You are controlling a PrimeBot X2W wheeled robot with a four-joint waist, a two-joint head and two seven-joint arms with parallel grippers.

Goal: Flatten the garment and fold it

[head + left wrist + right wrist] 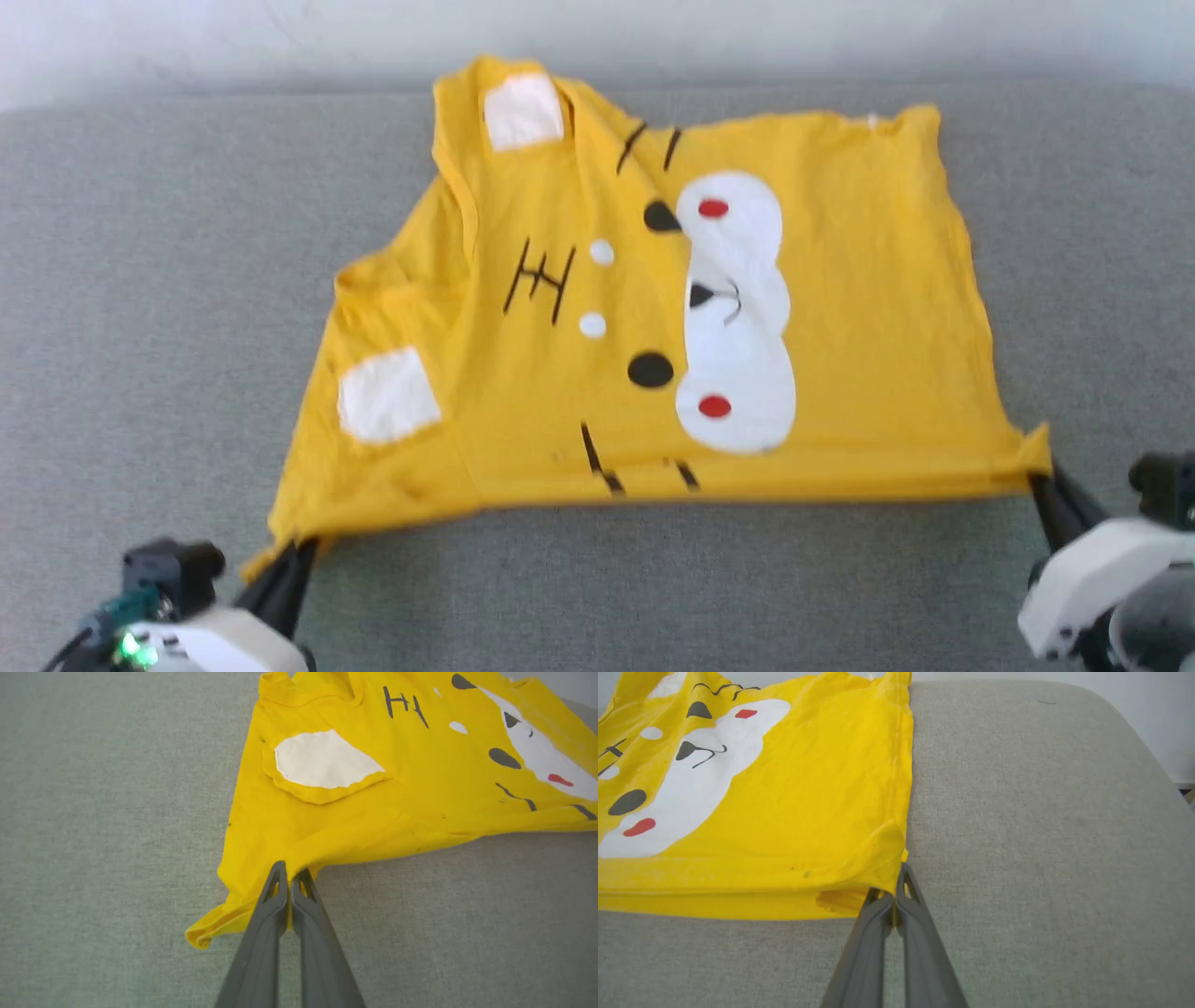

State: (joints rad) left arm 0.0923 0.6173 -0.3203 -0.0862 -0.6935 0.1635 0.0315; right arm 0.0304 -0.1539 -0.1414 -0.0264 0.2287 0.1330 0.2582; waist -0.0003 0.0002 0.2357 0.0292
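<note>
The garment, a bright yellow T-shirt with a cartoon face print, lies spread sideways on the grey cushion, its near edge pulled taut and slightly lifted. My left gripper is shut on the garment's near left corner. In the left wrist view the left gripper pinches yellow cloth just below a sleeve with a white patch. My right gripper is shut on the near right corner. The right wrist view has the right gripper clamping the hem corner of the garment.
A grey fabric cushion bears the garment, with bare room on both sides and in front. A pale wall runs behind its far edge. The cushion's rounded right corner is visible in the right wrist view.
</note>
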